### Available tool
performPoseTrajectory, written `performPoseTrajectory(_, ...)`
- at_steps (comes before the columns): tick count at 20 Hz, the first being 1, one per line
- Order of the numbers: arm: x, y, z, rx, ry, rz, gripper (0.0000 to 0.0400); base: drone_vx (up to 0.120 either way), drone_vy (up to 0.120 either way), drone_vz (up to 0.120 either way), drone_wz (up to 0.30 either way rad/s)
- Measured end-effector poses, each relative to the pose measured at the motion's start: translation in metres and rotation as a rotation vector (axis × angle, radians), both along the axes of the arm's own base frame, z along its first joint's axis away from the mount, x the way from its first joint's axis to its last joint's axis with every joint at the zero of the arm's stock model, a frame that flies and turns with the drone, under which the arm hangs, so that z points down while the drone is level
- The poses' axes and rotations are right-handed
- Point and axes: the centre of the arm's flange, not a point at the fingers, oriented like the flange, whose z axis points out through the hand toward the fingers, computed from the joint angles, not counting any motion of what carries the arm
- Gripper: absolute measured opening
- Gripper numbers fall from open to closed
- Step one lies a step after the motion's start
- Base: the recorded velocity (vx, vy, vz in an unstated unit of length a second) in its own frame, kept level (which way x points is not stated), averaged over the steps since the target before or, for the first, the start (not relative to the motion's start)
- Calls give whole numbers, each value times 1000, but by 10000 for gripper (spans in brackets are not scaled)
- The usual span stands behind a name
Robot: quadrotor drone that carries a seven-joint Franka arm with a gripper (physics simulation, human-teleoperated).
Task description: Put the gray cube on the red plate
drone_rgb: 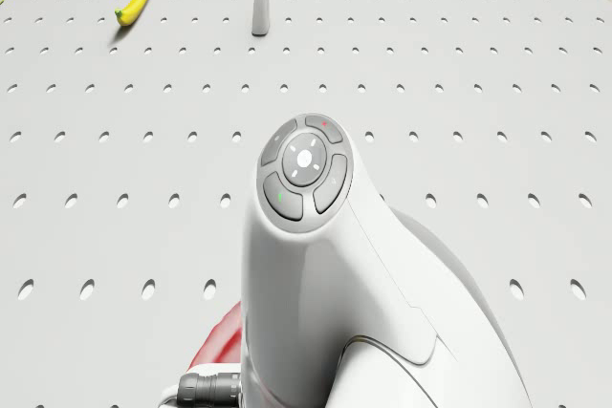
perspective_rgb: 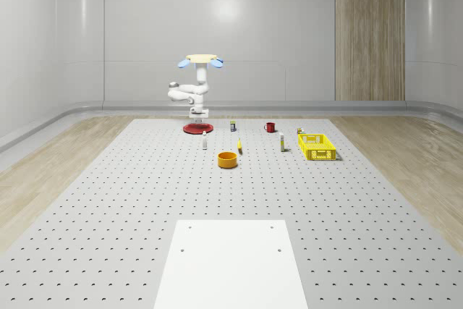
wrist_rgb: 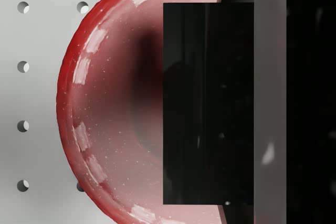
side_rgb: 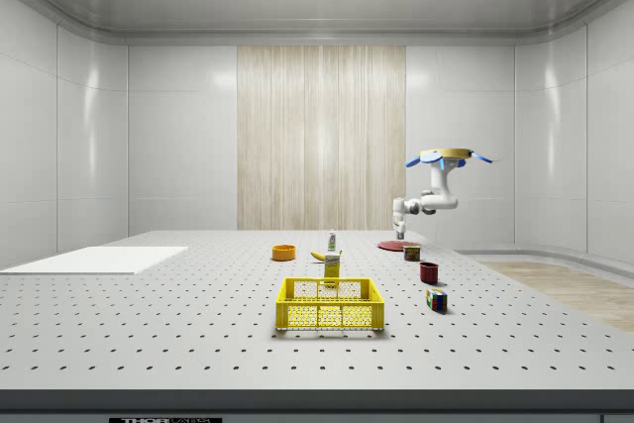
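I hover as a drone (perspective_rgb: 202, 59) over the far-left part of the perforated table, with the red plate (perspective_rgb: 195, 129) directly beneath my folded arm. My gripper (perspective_rgb: 198, 113) points down a short way above the plate. In the side view the gripper (side_rgb: 399, 231) hangs just over the plate (side_rgb: 396, 245). The wrist view shows a dark gray cube (wrist_rgb: 207, 103) held close to the camera, above the plate's glossy red rim (wrist_rgb: 79, 103). The gripper is shut on it. In the drone view the arm's white link (drone_rgb: 306, 174) covers most of the plate (drone_rgb: 220, 336).
An orange bowl (perspective_rgb: 228, 159), a banana (perspective_rgb: 239, 147) and a small bottle (perspective_rgb: 205, 142) lie nearer the camera than the plate. A red mug (perspective_rgb: 270, 127) and a yellow crate (perspective_rgb: 317, 146) stand to the whole-scene view's right. A white slab (perspective_rgb: 228, 265) lies at the front.
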Motion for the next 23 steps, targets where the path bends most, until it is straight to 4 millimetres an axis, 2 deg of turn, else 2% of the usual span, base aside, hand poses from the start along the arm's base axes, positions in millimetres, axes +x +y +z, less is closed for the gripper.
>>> performPoseTrajectory(10, 0, 0, 34, 0, 0, 0, 250, 0, 0, 0, 0)
performPoseTrajectory(13, 0, 0, 40, 0, 0, 0, 329, 0, 0, 0, 0)
performPoseTrajectory(17, 0, 0, 33, 0, 0, 0, 374, 0, 0, 0, 0)
performPoseTrajectory(23, 0, 0, 14, 0, 0, 0, 394, 0, 0, 0, 0)
